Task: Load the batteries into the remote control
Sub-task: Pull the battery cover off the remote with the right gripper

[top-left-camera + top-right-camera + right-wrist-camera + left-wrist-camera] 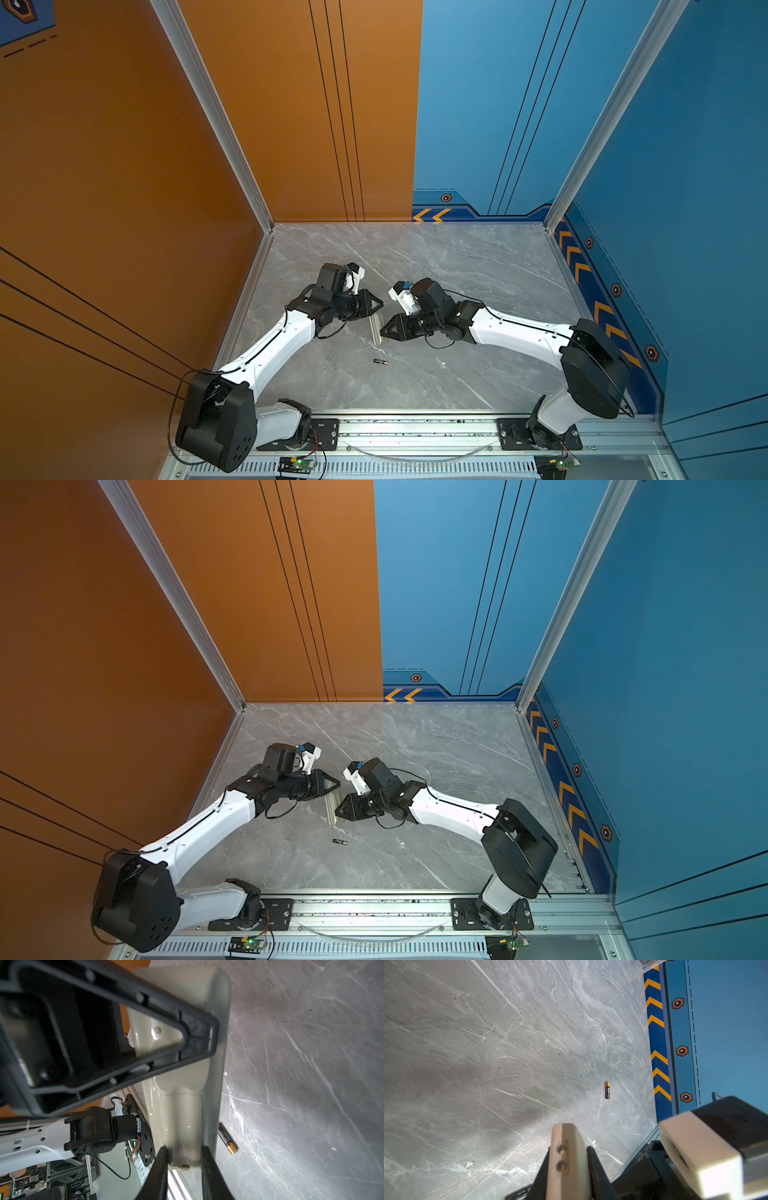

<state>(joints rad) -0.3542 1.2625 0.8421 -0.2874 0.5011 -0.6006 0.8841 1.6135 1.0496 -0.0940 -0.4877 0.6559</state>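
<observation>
Pinching remote control [377, 323], axis near-far | left claw [379, 303] far end | right claw [383, 328] near end

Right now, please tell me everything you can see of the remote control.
The remote control is a slim, off-white bar of glossy plastic, seen from its back: what looks like a closed battery cover and a small round stud. No buttons show. The left gripper clamps one end, where two small metal studs sit in a recess; the right gripper pinches the other. It hangs between both arms over the grey table; whether it touches it is unclear.
</observation>
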